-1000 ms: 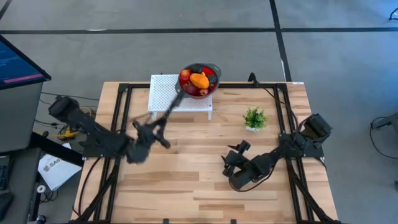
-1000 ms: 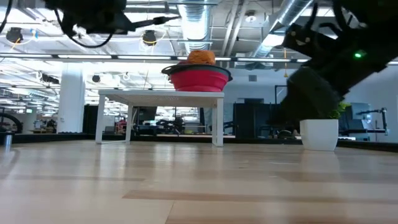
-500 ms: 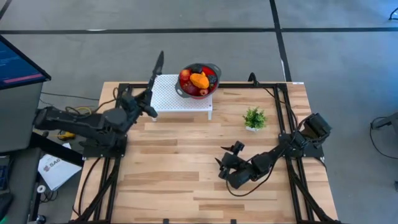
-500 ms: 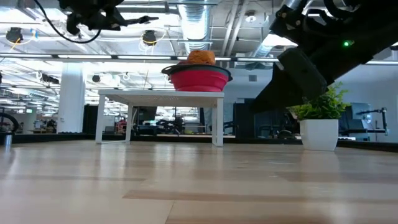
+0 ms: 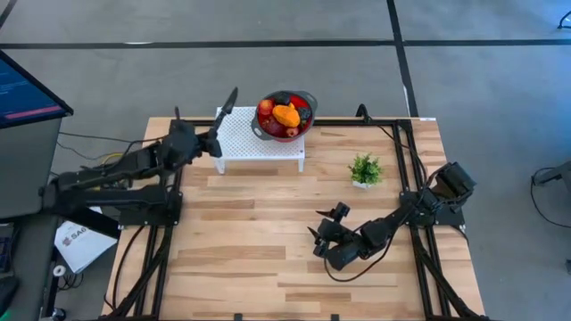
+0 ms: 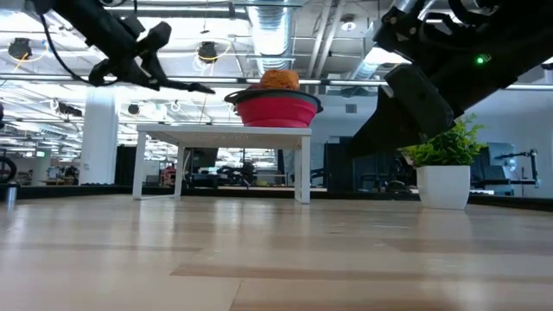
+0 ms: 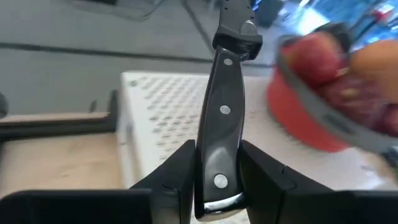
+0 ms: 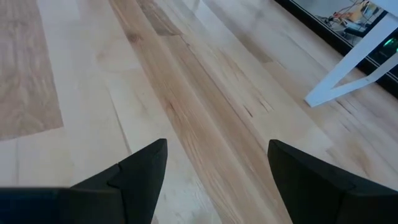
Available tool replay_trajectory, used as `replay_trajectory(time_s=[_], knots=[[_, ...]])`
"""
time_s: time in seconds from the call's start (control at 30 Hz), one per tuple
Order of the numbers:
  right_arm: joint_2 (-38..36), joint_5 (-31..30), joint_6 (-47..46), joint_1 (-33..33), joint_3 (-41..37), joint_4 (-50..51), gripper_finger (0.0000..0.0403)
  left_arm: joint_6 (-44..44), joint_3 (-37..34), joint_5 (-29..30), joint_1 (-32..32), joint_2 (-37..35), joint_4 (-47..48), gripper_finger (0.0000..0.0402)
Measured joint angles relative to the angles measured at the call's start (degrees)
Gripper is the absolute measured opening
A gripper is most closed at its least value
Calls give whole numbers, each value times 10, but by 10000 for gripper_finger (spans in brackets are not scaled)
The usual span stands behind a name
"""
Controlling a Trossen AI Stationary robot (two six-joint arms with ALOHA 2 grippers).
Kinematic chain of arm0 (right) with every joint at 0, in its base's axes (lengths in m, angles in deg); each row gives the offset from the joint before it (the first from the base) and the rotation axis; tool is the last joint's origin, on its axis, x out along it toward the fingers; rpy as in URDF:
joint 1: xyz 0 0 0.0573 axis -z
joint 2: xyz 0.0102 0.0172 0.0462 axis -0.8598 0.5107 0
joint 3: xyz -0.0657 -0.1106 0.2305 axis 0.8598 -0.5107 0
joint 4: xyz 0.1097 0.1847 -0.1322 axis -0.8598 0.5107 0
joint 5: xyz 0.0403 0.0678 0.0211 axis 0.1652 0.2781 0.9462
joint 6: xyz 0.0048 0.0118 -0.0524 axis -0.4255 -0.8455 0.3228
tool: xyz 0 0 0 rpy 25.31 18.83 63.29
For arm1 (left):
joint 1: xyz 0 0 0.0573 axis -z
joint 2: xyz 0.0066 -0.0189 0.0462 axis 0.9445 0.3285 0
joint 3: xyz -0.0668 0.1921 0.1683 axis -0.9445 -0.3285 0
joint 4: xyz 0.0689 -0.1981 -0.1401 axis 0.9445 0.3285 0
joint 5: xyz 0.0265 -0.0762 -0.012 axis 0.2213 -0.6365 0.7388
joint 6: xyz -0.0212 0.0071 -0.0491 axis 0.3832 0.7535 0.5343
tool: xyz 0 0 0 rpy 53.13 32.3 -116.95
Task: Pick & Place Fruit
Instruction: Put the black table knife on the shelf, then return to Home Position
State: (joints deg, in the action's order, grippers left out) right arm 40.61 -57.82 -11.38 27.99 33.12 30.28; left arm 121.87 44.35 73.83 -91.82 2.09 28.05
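The fruit (image 5: 285,114) sits piled in a red bowl (image 5: 287,127) with a dark rim, at the far right end of a small white perforated stand (image 5: 254,143) that stands on the far side of the wooden table (image 5: 268,259). An orange piece lies on top, with red pieces beside it and darker ones around the edge.

The left gripper (image 5: 211,143) is raised over the left end of the white stand, just left of the bowl, its fingers (image 7: 180,168) clamped on the black handle of a knife (image 7: 225,112). The knife points up and away past the stand's far left corner; in the left wrist view its handle runs forward with the bowl and fruit close on one side. The gripper is near the fruit but touches neither it nor the bowl.

The right gripper (image 5: 323,234) waits above the near middle of the table, well apart from the fruit, its fingers (image 8: 140,168) spread wide and holding nothing. A small green plant (image 5: 365,169) in a white pot stands to the right of the stand.
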Motion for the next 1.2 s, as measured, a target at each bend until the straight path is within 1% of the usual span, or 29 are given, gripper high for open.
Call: replay_trajectory(time_s=[0.1, 0.23, 0.5, 0.67, 0.93, 1.2], knots=[[0, 0, 0, 5, 0, 0, 273, 2, 7, -12, -20, 16, 28, 97], [0, 0, 0, 8, 0, -2, 273, 28, 8, -53, -22, 53, 46, 97], [0, 1, 0, 7, 0, -2, 273, 58, 8, -63, -22, 137, 49, 97], [0, 1, 0, 7, 0, -2, 273, 59, 8, -64, -22, 157, 41, 101], [0, 1, 0, 7, 0, -2, 273, 60, 8, -88, -22, 158, 30, 135], [0, 1, 0, 7, 0, -2, 273, 60, 8, -106, -22, 158, 17, 185]])
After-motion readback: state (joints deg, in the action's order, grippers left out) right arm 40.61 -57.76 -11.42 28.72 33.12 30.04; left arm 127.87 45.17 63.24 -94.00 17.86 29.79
